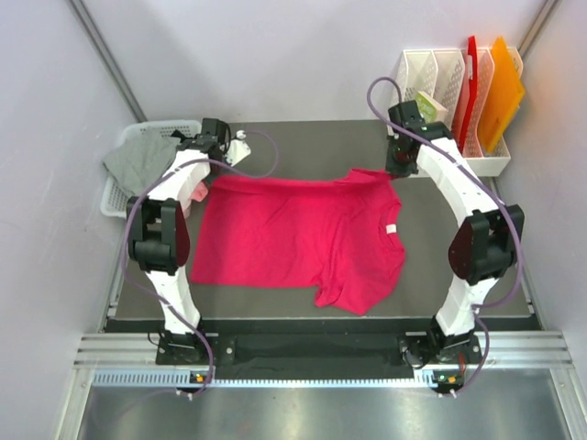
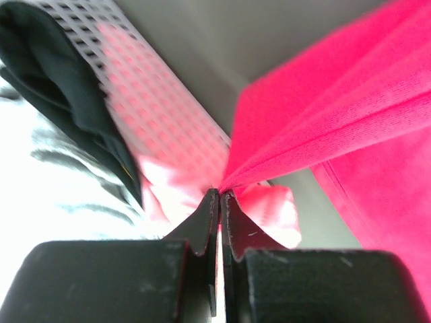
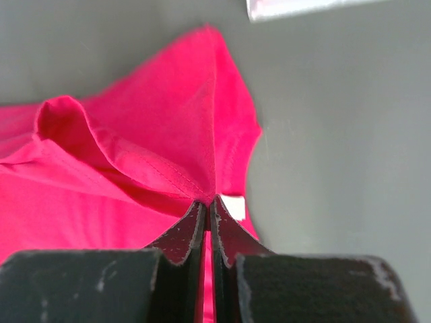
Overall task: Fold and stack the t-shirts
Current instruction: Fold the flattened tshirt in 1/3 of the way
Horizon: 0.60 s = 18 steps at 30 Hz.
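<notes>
A crimson-red t-shirt (image 1: 293, 234) lies spread over the dark table, its far edge lifted between both grippers. My left gripper (image 1: 215, 172) is shut on the far-left corner of this shirt (image 2: 337, 114), with cloth pinched at the fingertips (image 2: 210, 202). My right gripper (image 1: 396, 170) is shut on the far-right corner, where the fabric (image 3: 148, 148) bunches at its tips beside a white label (image 3: 234, 205). A grey t-shirt (image 1: 142, 156) hangs over the basket. A light pink t-shirt (image 1: 197, 192) shows beside it, and a black t-shirt (image 2: 60, 87) lies inside.
The white mesh basket (image 1: 115, 197) stands at the table's far left, close to my left wrist; its wall (image 2: 155, 114) is right beside the fingers. A white file rack (image 1: 431, 78) with a red folder (image 1: 470, 82) and an orange folder (image 1: 503, 92) stands back right.
</notes>
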{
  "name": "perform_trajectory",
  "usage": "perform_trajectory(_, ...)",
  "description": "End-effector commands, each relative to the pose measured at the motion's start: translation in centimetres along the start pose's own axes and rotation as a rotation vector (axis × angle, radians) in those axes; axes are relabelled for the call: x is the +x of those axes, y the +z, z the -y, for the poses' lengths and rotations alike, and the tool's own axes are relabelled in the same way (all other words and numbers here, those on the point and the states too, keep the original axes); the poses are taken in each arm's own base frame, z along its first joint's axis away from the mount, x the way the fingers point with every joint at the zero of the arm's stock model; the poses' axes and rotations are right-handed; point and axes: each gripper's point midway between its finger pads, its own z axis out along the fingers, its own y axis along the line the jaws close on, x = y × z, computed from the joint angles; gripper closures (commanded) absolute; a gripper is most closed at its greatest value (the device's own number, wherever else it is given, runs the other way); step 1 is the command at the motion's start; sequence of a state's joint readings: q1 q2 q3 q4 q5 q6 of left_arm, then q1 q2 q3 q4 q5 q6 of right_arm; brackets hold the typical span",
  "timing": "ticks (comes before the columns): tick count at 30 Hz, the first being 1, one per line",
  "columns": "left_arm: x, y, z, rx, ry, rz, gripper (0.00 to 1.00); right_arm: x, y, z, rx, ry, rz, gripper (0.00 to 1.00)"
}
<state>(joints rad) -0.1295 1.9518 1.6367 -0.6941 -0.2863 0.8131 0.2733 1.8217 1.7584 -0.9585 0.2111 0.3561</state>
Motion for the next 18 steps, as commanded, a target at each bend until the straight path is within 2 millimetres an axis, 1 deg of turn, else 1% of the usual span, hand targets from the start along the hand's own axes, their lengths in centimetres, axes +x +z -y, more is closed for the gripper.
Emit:
perform_trajectory(1, 1.8, -2.8, 0.8, 0.025, 0.003, 0.003, 1.00, -0.1, -3.6, 0.5, -0.004, -0.001, 0.080, 1.00)
perform_trajectory(2, 2.0, -3.2, 0.9, 0.025, 0.001, 0.005, 1.00, 0.5, -3.5, 0.7, 0.004, -0.007, 0.067, 1.00)
perform_trajectory(3, 2.3, -3.3, 1.2, 0.030, 0.000, 0.002, 1.00, 0.7, -4.0, 0.7, -0.002, -0.004, 0.073, 1.00)
perform_trajectory(4, 2.9, -3.1, 1.9, 0.047, 0.001, -0.012, 1.00, 1.0, -4.2, 0.6, -0.003, -0.011, 0.073, 1.00)
perform_trajectory(6, 3.2, -3.5, 2.3, 0.053, -0.002, -0.015, 1.00, 1.6, -4.7, 0.7, -0.003, -0.015, 0.070, 1.00)
perform_trajectory(7, 3.6, -3.4, 2.9, 0.069, -0.005, -0.022, 1.00, 1.8, -4.9, 0.6, -0.006, -0.018, 0.072, 1.00)
perform_trajectory(11, 4.3, -4.0, 3.7, 0.083, -0.010, -0.026, 1.00, 3.1, -5.8, 0.5, -0.014, -0.029, 0.064, 1.00)
perform_trajectory(15, 4.7, -4.4, 4.4, 0.098, -0.013, -0.031, 1.00, 4.9, -5.9, 0.7, -0.010, -0.033, 0.038, 1.00)
perform_trajectory(16, 5.0, -4.5, 4.7, 0.104, -0.009, -0.036, 1.00, 5.7, -5.6, 0.7, -0.009, -0.036, 0.022, 1.00)
perform_trajectory(18, 5.0, -4.7, 4.8, 0.103, -0.015, -0.032, 1.00, 6.4, -5.7, 0.8, -0.012, -0.035, 0.015, 1.00)
